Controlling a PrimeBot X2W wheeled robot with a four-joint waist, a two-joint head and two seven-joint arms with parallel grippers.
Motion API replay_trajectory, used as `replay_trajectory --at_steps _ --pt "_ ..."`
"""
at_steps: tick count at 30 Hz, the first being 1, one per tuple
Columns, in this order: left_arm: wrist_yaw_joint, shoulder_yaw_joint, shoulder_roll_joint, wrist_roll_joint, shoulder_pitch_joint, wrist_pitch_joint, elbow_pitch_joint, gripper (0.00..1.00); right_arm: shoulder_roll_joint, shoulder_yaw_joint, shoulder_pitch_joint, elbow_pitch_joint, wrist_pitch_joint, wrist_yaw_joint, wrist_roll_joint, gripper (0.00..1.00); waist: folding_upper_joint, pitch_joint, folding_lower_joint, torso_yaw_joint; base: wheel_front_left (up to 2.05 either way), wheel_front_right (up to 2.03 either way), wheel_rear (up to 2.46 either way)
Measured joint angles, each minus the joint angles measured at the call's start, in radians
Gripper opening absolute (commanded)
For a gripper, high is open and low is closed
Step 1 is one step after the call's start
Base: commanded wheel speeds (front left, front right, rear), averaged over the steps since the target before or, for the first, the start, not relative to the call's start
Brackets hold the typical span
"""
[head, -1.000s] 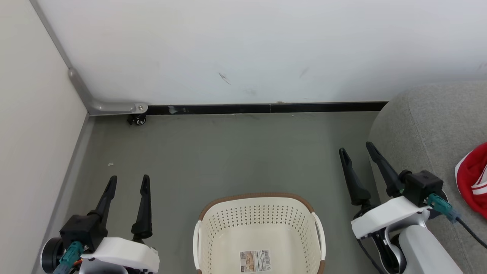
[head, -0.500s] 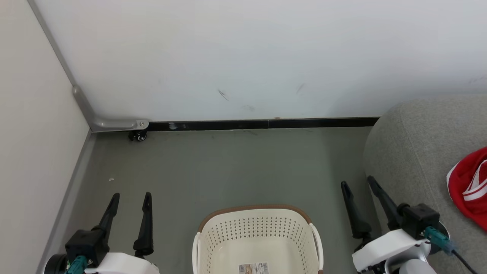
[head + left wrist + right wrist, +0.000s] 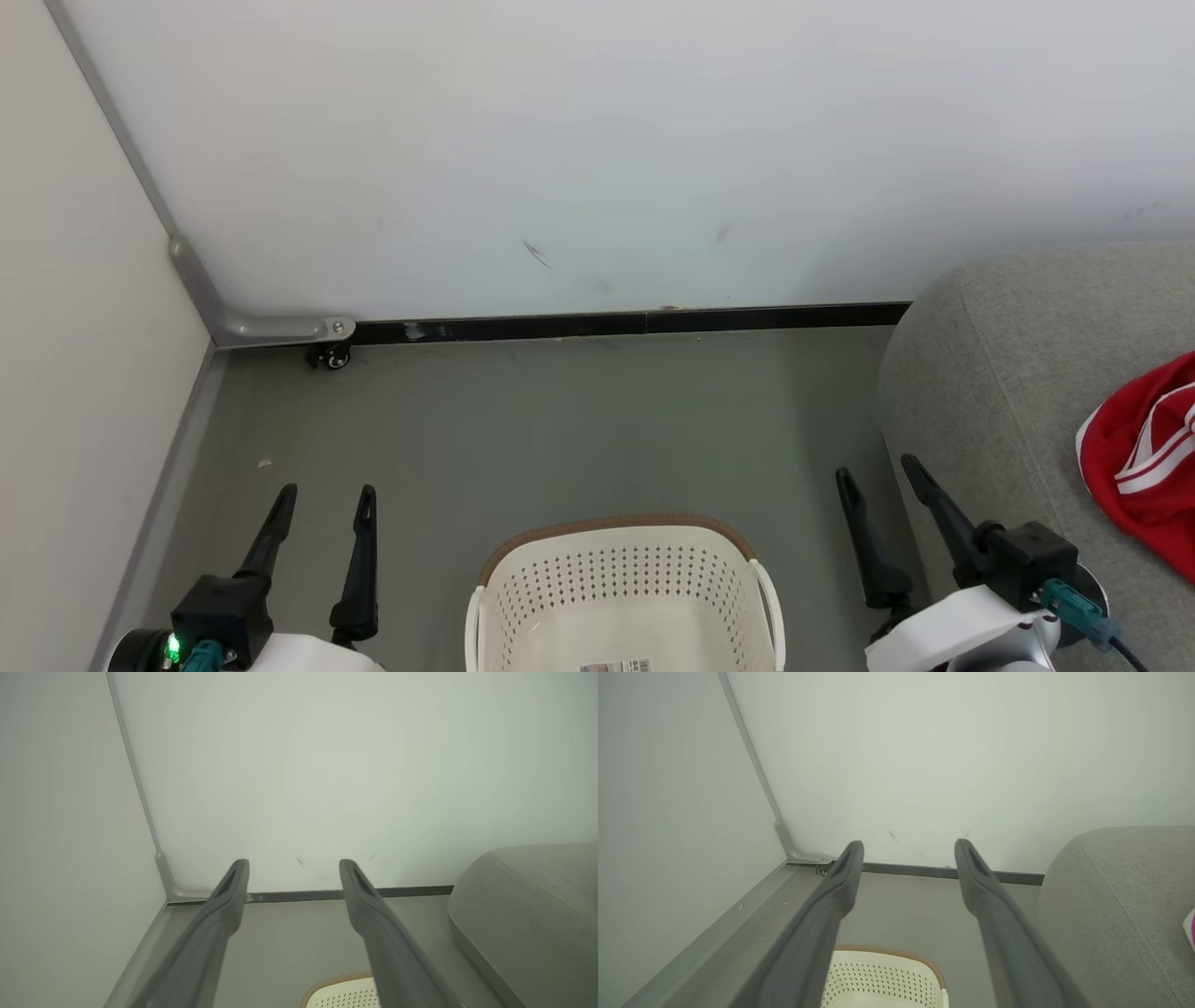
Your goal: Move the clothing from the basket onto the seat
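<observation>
The cream perforated basket (image 3: pixel 616 571) with a brown rim stands on the floor at the bottom centre; the part of its inside that I see holds no garment. Red clothing (image 3: pixel 1144 462) with white stripes lies on the light-grey seat (image 3: pixel 999 373) at the right. My left gripper (image 3: pixel 328 492) is open over the floor left of the basket. My right gripper (image 3: pixel 876 467) is open between the basket and the seat's edge. The left wrist view has my open left gripper (image 3: pixel 294 864), the basket rim (image 3: pixel 341 982) and the seat (image 3: pixel 528 905). The right wrist view has my open right gripper (image 3: pixel 909 843), the basket (image 3: pixel 882 975), the seat (image 3: pixel 1120 905) and a sliver of clothing (image 3: pixel 1191 928).
A white wall (image 3: pixel 597 140) with a black baseboard (image 3: pixel 635 324) closes the far side. A pale panel (image 3: pixel 75 373) runs along the left, with a grey metal bracket and a small caster wheel (image 3: pixel 331 356) in the corner. Grey floor (image 3: pixel 560 420) lies between basket and wall.
The head camera has tilted, so the whole picture sits lower. Beyond that shift, the right gripper has drawn back a little toward me. Both grippers stay open and empty.
</observation>
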Motion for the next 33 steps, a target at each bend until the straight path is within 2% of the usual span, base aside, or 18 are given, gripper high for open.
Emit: replay_trajectory --at_steps 23,33 --pt "0.003 -0.017 0.005 0.021 0.002 0.0 0.006 1.0 0.004 -0.01 0.061 -0.11 0.049 0.0 0.012 1.0 0.0 -0.001 0.0 -0.003 0.0 0.0 0.0" --pt "0.017 -0.022 0.01 0.041 0.002 0.0 0.01 1.0 0.005 -0.009 0.081 -0.146 0.066 0.0 0.016 1.0 0.0 0.003 0.0 -0.003 0.0 0.0 0.0"
